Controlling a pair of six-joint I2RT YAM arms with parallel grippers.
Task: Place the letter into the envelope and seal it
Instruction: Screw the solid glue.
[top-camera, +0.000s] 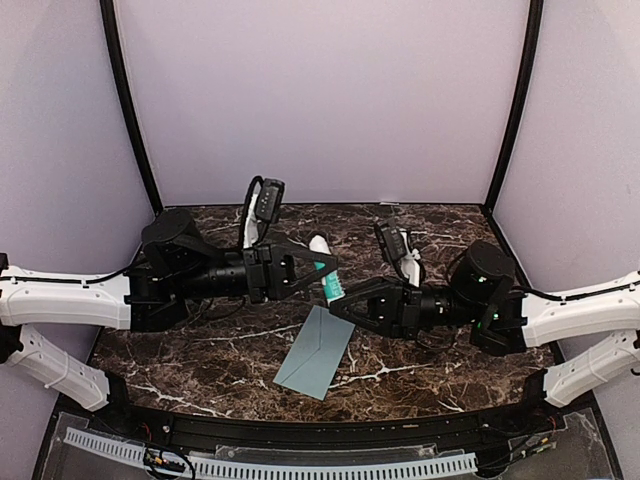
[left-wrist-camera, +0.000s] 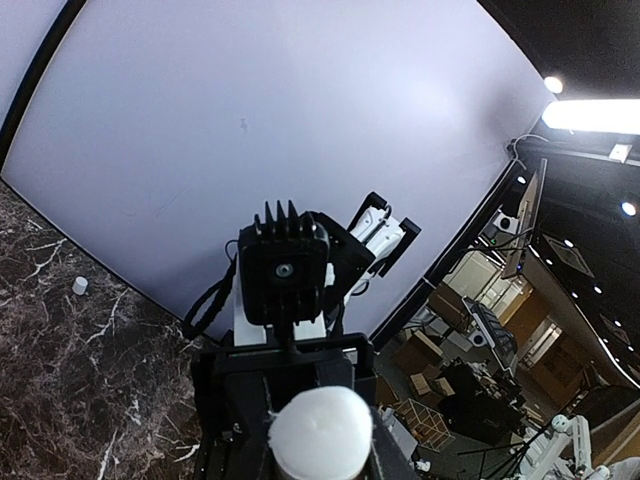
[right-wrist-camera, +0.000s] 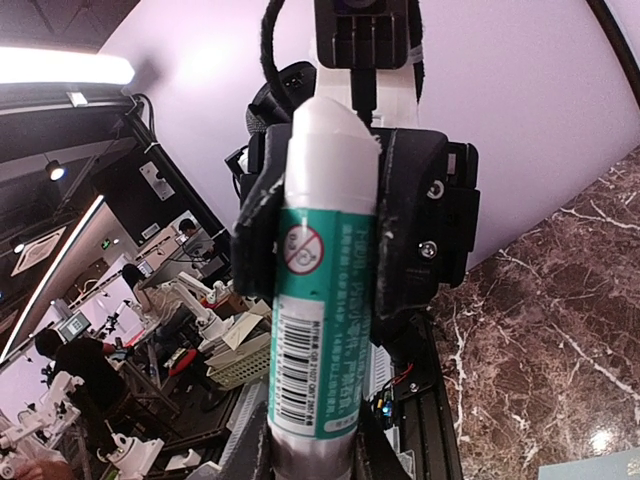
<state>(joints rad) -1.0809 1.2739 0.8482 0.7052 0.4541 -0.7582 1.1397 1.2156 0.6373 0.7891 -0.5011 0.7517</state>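
Observation:
A glue stick (top-camera: 325, 275) with a teal label and white tip hangs above the table's middle, caught between both arms. My left gripper (top-camera: 327, 266) is shut on its upper body. In the right wrist view the left fingers (right-wrist-camera: 420, 220) clamp the glue stick (right-wrist-camera: 320, 300) on both sides. My right gripper (right-wrist-camera: 315, 458) closes round its lower end. The left wrist view looks down on the white tip (left-wrist-camera: 320, 432). The pale teal envelope (top-camera: 315, 350) lies flat below them, flap closed. Its corner (right-wrist-camera: 590, 466) shows in the right wrist view. The letter is out of view.
A small white cap (left-wrist-camera: 80, 285) lies on the dark marble table (top-camera: 200, 350) near the right wall. Purple walls close in the back and sides. The black base rail (top-camera: 300, 430) runs along the near edge.

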